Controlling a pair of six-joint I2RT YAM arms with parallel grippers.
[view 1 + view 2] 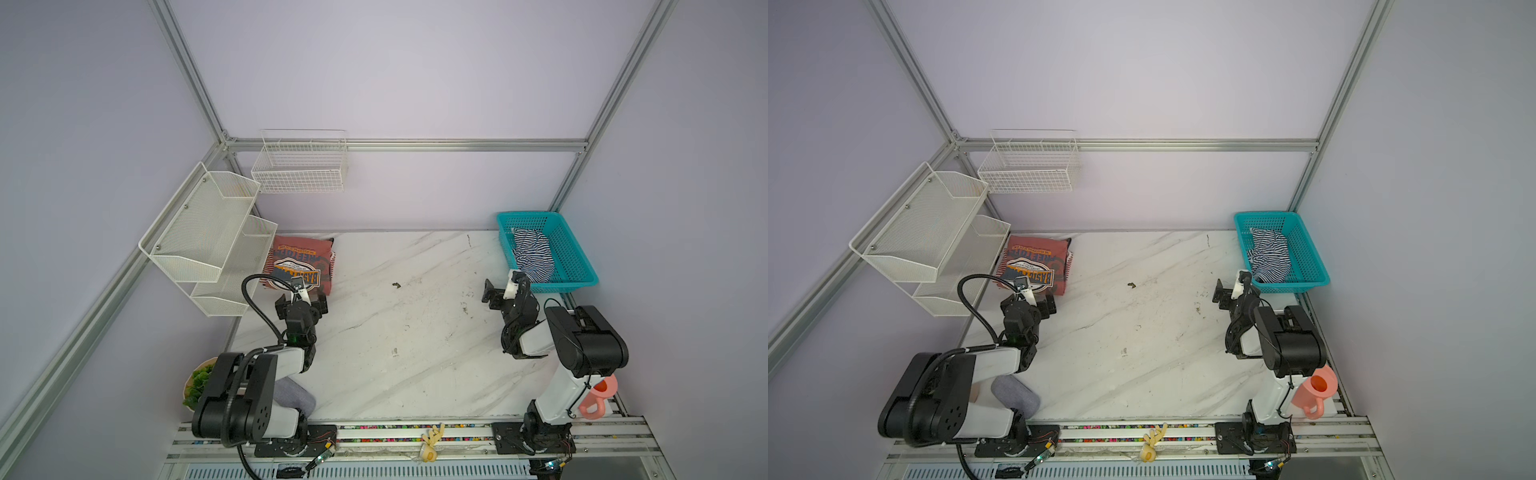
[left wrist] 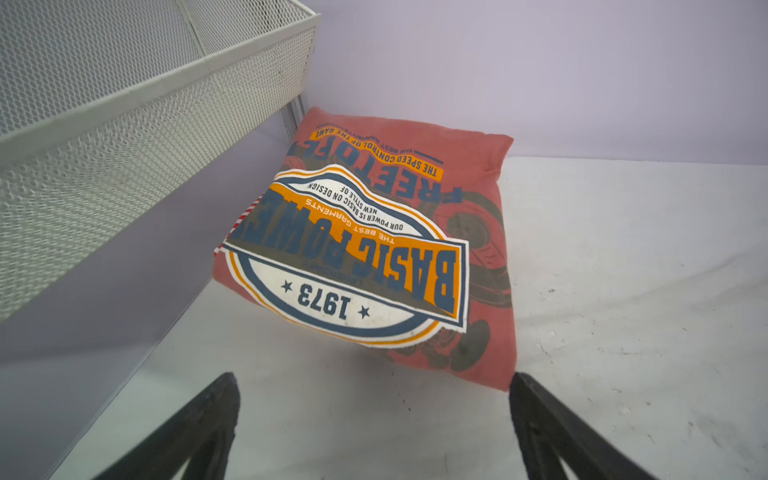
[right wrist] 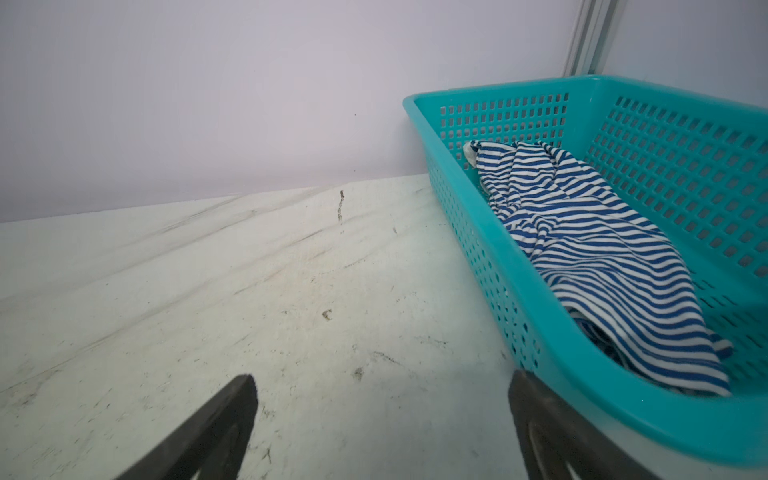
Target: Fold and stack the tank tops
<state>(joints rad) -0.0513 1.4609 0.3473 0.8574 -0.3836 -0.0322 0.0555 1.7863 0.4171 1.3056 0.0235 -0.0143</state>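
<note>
Salmon tank top (image 2: 365,257) just ahead of left fingers (image 2: 199,424); navy-striped top (image 3: 602,257) in basket (image 3: 490,257) beside right fingers (image 3: 540,428); both spread, empty.

The salmon-red tank top (image 2: 473,149) carries a badge print (image 2: 357,266) in white, orange and navy, over faded dark grey motifs. A sliver of the red-and-white striped tank top (image 2: 242,215) shows under it. The navy-and-white striped tank top (image 3: 602,257) lies in a teal perforated basket (image 3: 498,90). The desk (image 1: 415,324) is white marble with grey veins. The left claw (image 2: 372,386) and right claw (image 3: 382,382) are black.
</note>
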